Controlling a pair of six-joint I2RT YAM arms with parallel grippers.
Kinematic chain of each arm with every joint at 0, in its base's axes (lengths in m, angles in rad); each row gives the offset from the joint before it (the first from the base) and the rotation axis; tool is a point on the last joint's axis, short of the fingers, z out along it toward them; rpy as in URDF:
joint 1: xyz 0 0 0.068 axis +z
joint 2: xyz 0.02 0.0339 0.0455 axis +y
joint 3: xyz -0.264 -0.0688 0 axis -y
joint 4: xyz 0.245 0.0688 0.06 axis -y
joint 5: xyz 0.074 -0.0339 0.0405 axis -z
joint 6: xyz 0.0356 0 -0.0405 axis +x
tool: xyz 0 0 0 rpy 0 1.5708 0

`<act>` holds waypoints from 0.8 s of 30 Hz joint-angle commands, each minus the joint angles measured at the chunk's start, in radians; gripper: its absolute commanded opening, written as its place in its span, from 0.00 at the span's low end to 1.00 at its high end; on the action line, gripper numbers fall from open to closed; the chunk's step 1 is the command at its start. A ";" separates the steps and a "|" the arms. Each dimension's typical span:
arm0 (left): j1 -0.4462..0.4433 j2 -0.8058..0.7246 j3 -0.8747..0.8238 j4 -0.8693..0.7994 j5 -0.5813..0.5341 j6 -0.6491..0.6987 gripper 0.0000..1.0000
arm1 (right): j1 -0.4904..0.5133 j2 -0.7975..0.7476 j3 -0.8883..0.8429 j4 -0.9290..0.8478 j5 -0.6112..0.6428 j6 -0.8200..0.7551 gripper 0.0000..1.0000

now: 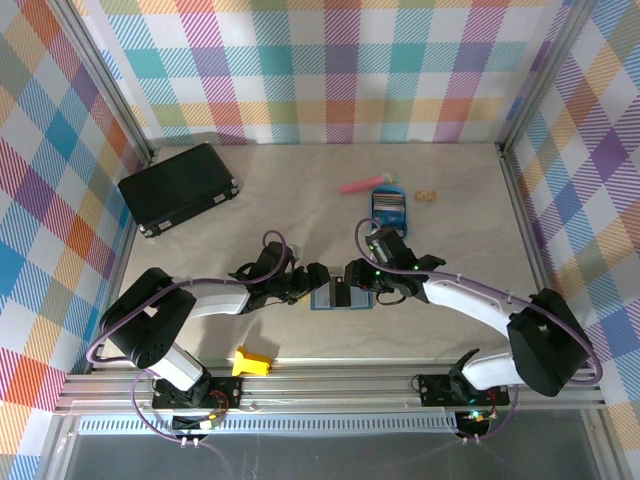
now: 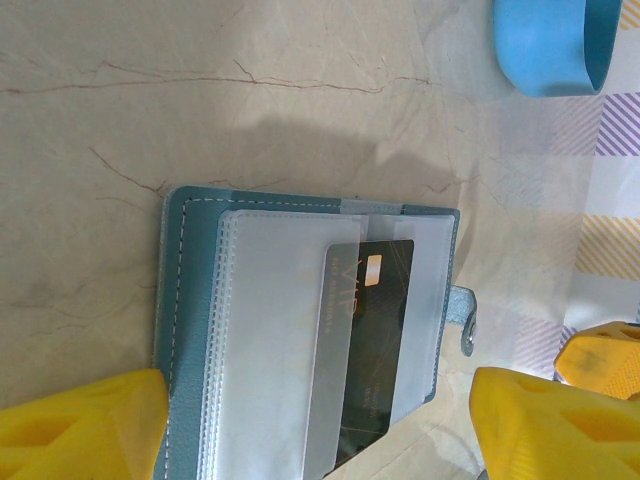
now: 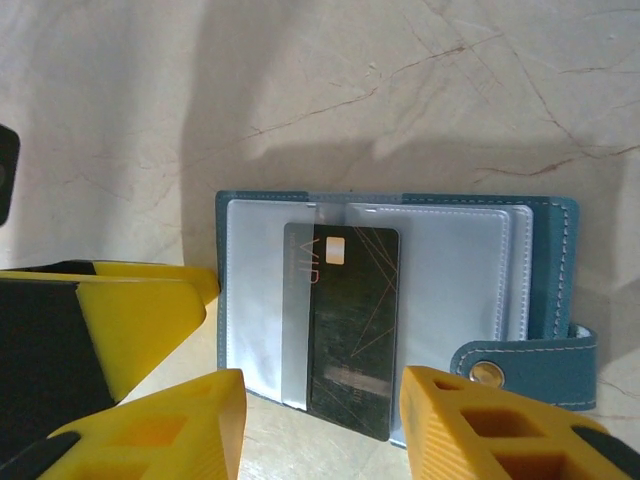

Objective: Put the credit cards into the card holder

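The teal card holder (image 3: 555, 250) (image 1: 338, 296) lies open on the table between both grippers, its clear sleeves facing up. A black credit card (image 3: 355, 330) marked VIP sits partly inside one sleeve (image 2: 375, 340), its near end lying at the holder's edge. My right gripper (image 3: 322, 385) is open, with a finger on each side of that end and not touching it. My left gripper (image 2: 320, 385) is open wide, its yellow fingers (image 2: 85, 425) spanning the holder from the opposite side. The snap tab (image 3: 525, 360) lies flat beside the right fingers.
A bright blue oval tray (image 1: 388, 208) holding more cards stands behind the holder (image 2: 550, 45). A pink stick (image 1: 367, 183) and a small tan piece (image 1: 427, 195) lie near it. A large black case (image 1: 178, 187) sits at the back left, and a yellow block (image 1: 252, 361) near the front edge.
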State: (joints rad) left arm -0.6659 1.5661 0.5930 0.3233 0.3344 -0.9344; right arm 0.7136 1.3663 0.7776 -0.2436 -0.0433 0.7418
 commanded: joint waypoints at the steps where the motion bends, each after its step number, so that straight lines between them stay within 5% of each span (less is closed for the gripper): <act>1: -0.019 -0.011 -0.012 -0.001 -0.005 -0.006 0.79 | 0.023 0.054 0.075 -0.131 0.051 -0.043 0.45; 24: -0.020 -0.011 -0.018 0.002 -0.009 -0.007 0.79 | 0.037 0.336 0.265 -0.221 -0.027 -0.045 0.44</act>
State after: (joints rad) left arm -0.6666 1.5661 0.5922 0.3233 0.3302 -0.9352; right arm 0.7460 1.6802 1.0153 -0.4309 -0.0639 0.7158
